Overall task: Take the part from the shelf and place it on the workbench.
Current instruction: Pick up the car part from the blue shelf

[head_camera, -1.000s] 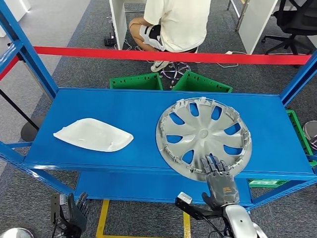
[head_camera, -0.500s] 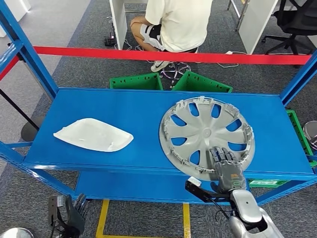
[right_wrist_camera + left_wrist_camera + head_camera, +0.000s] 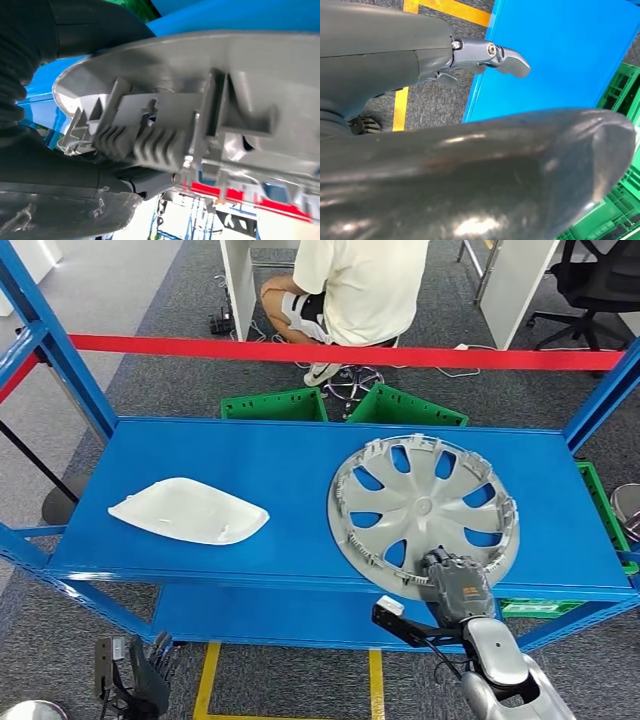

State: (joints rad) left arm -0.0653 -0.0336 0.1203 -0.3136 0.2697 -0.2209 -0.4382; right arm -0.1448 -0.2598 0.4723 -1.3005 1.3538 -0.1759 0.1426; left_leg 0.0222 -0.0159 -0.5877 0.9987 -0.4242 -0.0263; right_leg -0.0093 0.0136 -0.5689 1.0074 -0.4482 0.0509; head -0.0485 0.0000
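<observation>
Right hand [image 3: 454, 585] fingers curled over the near rim of the grey hubcap [image 3: 423, 508], gripping it | hubcap lay flat, right side of the blue shelf [image 3: 226, 455] | left hand [image 3: 143, 680] hung low, grip indeterminable | risk: one-sided rim hold could tilt and slip.

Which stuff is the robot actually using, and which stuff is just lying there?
Using:
- grey wheel cover, near edge held by the right hand
- blue shelf it lies on

Just lying there:
- white curved part on the shelf
- green crates on the floor behind
- left hand, hanging low
</observation>
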